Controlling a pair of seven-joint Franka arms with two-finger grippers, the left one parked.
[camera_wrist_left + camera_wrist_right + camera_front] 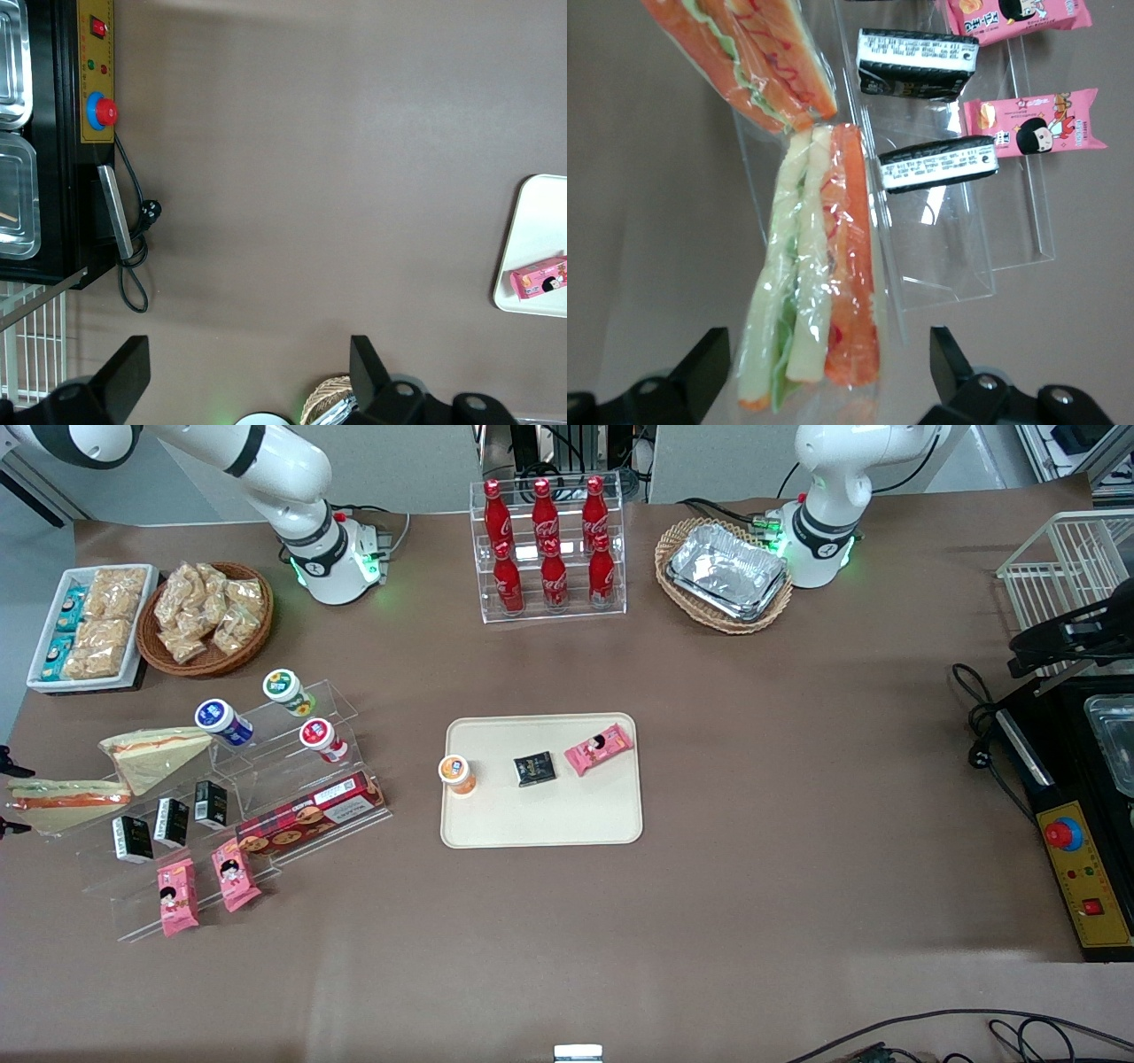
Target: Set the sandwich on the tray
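the gripper (824,376) is held spread wide above the sandwich (815,283), its fingers (700,372) on either side of the wrapped wedge and touching nothing. the sandwich (66,795) is seen lying edge-on on the clear acrylic stand (266,779) toward the working arm's end of the table, just beside a second wrapped sandwich (155,755) (cut, filled edge up). the tray (540,824) is set well apart at mid-table, carrying a small cup (457,772), a black packet (535,769) and a pink packet (599,748).
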